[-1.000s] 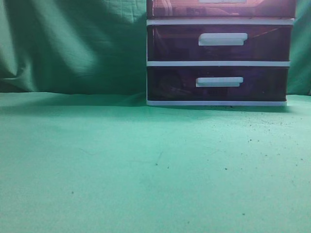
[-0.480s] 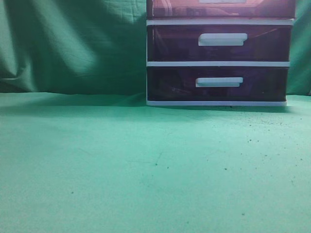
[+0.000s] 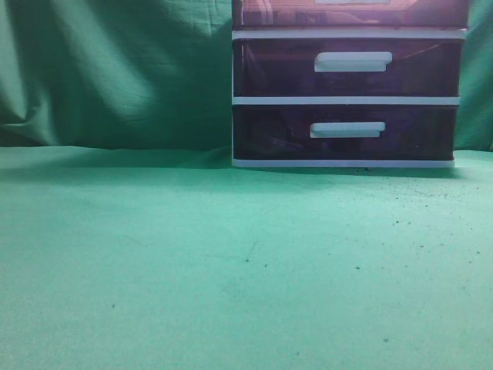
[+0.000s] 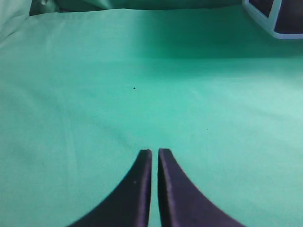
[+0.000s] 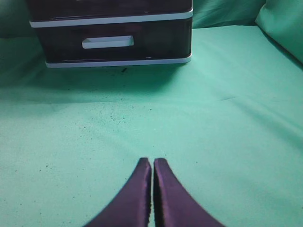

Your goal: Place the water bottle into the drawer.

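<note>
The white-framed drawer unit stands at the back right of the exterior view. Its top drawer, with a reddish-brown front, is cut off by the top edge and looks pushed in. The water bottle is not in any view. My left gripper is shut and empty over bare green cloth, far from the unit. My right gripper is shut and empty over the cloth, in front of the unit. Neither gripper shows in the exterior view.
Two darker purple drawers with white bar handles sit below the top one; the lowest shows in the right wrist view. A corner of the unit shows in the left wrist view. Green cloth covers table and backdrop.
</note>
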Tool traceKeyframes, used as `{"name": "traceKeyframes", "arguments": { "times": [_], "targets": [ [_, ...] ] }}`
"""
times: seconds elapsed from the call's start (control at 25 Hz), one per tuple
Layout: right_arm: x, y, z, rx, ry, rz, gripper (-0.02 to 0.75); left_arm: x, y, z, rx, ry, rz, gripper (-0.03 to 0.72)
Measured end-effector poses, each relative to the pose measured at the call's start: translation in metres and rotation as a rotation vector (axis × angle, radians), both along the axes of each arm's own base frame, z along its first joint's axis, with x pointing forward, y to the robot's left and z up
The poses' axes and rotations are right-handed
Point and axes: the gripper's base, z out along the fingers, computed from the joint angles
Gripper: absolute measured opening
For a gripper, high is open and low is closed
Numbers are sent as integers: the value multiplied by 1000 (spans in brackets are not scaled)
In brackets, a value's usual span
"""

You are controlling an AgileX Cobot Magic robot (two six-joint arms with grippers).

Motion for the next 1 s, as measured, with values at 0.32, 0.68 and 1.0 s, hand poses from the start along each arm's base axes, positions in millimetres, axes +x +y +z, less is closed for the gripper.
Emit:
{"name": "traceKeyframes", "arguments": {
  "times": [0.32,0.68,1.0],
  "targets": [
    [0,0,0,0,0,0,0,0,0,0,0,0,0,0],
    [0,0,0,-2,1,1,0,0,0,0,0,0,0,0],
    [0,0,0,-2,1,1,0,0,0,0,0,0,4,0]
  ]
}}
